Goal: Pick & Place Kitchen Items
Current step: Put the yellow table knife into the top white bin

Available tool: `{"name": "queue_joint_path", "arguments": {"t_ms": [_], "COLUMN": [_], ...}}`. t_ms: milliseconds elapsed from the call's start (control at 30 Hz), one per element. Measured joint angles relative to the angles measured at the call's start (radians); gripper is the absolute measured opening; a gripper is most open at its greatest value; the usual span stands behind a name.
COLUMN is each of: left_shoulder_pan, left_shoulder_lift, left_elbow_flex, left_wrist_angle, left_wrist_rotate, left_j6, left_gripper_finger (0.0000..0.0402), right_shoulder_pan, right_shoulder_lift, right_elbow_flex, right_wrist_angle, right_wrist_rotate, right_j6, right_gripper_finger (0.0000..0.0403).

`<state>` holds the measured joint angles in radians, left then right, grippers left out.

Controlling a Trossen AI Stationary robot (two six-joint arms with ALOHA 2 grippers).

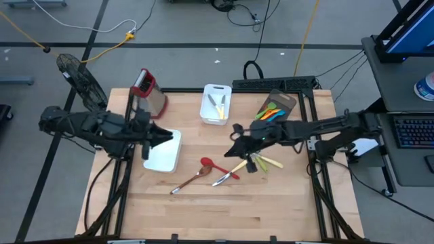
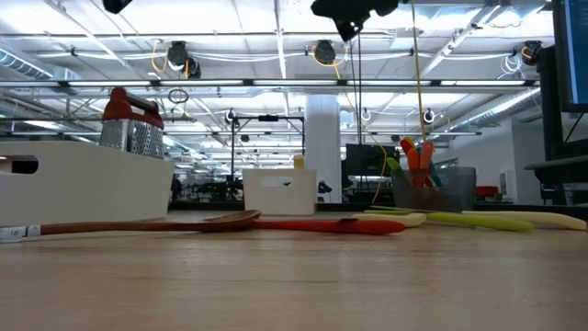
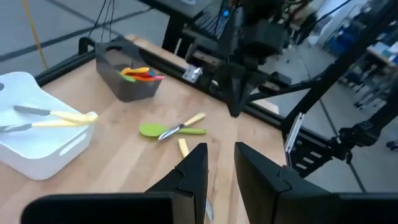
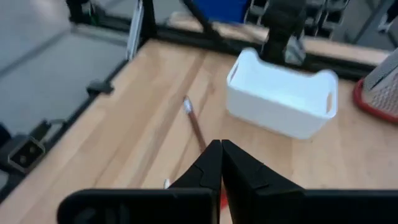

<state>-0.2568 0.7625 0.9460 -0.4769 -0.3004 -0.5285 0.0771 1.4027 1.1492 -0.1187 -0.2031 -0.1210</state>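
Note:
Loose kitchen items lie flat on the wooden table: a red spoon (image 1: 212,165), a brown wooden spoon (image 1: 190,179), a metal-bladed knife (image 1: 224,177), and green and cream utensils (image 1: 263,162). Cream knives (image 1: 218,105) lie in a white bin (image 1: 207,108) at the far middle. Orange and green utensils (image 1: 268,110) fill a grey bin (image 1: 288,100). My left gripper (image 1: 169,137) hovers open and empty above a white bin (image 1: 163,157) at the left. My right gripper (image 1: 234,133) hangs shut and empty above the table's middle, just beyond the red spoon.
A metal box grater (image 1: 148,88) with a red top stands at the far left corner. Bare wood stretches along the near edge. A dark power strip (image 1: 274,83) lies beyond the far edge, and a fan (image 1: 81,78) stands off the far left corner.

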Motion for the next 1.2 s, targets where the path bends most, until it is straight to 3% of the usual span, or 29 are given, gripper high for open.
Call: {"name": "queue_joint_path", "arguments": {"t_ms": [300, 400, 733, 867, 1200], "left_shoulder_pan": [-0.120, -0.145, -0.177, -0.177, -0.177], "left_shoulder_lift": [-0.214, -0.271, -0.406, -0.426, -0.421], "left_elbow_flex": [-0.216, -0.263, -0.358, -0.384, -0.389], "left_wrist_angle": [0.075, 0.079, 0.057, 0.052, 0.054], "left_wrist_rotate": [-0.026, -0.026, -0.024, -0.024, -0.014], "left_j6": [0.056, 0.055, 0.047, 0.010, 0.024], "left_gripper_finger": [0.0081, 0.0081, 0.0081, 0.0081, 0.0081], "right_shoulder_pan": [0.058, 0.076, 0.103, 0.101, 0.092], "right_shoulder_lift": [0.138, 0.170, 0.270, 0.301, 0.335], "right_elbow_flex": [0.141, 0.151, 0.150, 0.150, 0.150], "right_wrist_angle": [-0.227, -0.268, -0.374, -0.402, -0.457], "right_wrist_rotate": [0.050, 0.102, 0.095, 0.097, 0.108], "right_j6": [0.001, 0.002, -0.004, -0.024, -0.139], "right_gripper_finger": [0.0004, 0.0004, 0.0010, 0.0042, 0.0176]}}
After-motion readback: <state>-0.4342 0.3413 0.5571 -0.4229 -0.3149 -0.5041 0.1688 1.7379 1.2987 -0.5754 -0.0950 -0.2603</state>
